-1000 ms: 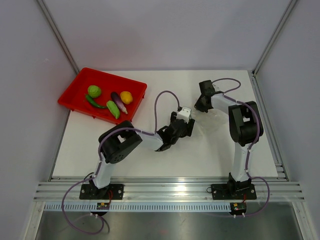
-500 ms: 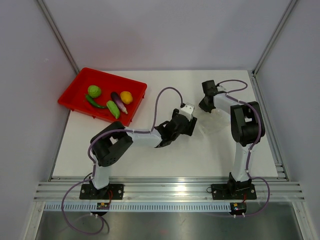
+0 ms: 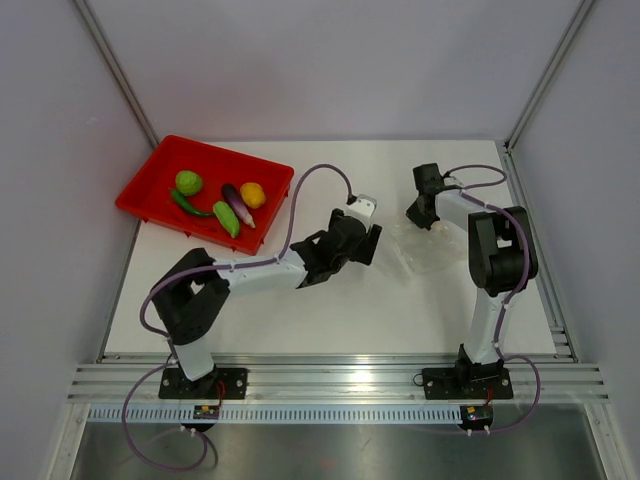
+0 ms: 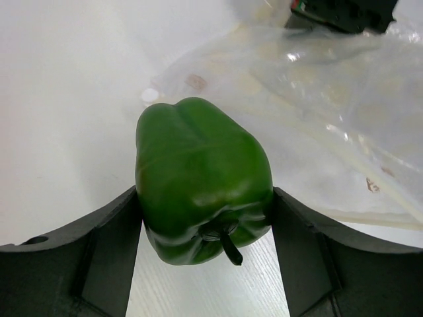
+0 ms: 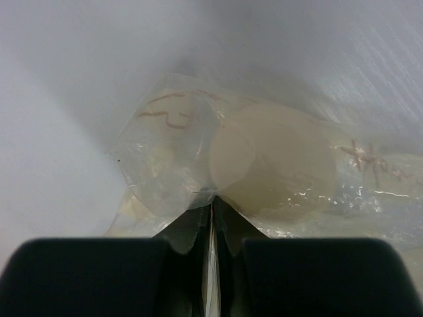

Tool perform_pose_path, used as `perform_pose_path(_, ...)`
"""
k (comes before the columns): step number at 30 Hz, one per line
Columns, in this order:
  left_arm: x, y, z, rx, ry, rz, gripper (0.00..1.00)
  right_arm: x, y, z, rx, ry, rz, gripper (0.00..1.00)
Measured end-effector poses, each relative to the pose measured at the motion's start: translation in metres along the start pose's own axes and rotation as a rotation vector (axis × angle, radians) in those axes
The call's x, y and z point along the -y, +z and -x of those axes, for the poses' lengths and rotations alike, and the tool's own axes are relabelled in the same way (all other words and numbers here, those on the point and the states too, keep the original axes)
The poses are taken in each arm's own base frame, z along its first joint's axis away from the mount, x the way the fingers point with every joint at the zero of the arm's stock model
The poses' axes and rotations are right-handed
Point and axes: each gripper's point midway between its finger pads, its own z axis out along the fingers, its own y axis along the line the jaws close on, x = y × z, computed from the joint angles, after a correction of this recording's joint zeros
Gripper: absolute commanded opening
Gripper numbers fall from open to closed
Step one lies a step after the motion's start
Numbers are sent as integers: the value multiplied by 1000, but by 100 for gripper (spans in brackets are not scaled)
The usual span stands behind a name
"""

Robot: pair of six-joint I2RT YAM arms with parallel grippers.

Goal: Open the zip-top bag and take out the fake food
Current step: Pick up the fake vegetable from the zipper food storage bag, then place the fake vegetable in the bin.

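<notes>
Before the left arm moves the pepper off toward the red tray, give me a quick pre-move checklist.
1. Green pepper seated between the left gripper fingers: ok.
2. Pepper outside the zip-top bag: ok.
3. Right gripper pinched shut on the bag's edge: ok.
4. Bag empty of other food: cannot tell; a pale round shape shows through the plastic.
5. Bare floor in the red tray for a drop: ok, at its left end.
</notes>
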Motion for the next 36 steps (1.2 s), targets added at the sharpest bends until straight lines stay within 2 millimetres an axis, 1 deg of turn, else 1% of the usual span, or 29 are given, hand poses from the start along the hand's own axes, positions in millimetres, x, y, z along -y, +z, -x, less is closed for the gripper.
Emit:
perform_pose_path(5,-31,-11,24,50,-48,73,49,5,-4,-3,-12,-13,-10,13)
perform_pose_path(9,-61,-19,25,62,-81,146,48,7,-13,-4,-20,-24,-1,15)
perform_pose_path(12,-85,-26,23,66,-116,196,49,5,-29,-2,-22,-23,35,16)
perform_pose_path(15,-117,-36,24,86,-157,274,49,-2,-46,1,-16,-19,87,18)
perform_pose_path(17,-137,-46,27,110,-181,332,48,-6,-56,3,-11,-16,120,18)
perform_pose_path(20,-162,-61,38,155,-215,400,47,-12,-66,5,-12,-20,155,18)
perform_pose_path(24,-189,-76,52,212,-250,482,46,-19,-70,-1,-33,-41,190,18)
perform_pose_path(26,-202,-79,55,229,-265,525,46,-20,-70,-4,-39,-53,198,18)
perform_pose_path(29,-220,-82,54,233,-281,577,47,-24,-72,-9,-52,-67,214,18)
perform_pose_path(33,-247,-88,53,249,-335,658,47,-27,-74,-10,-56,-76,228,18)
perform_pose_path(36,-267,-92,44,257,-379,714,47,-28,-76,-12,-67,-79,241,18)
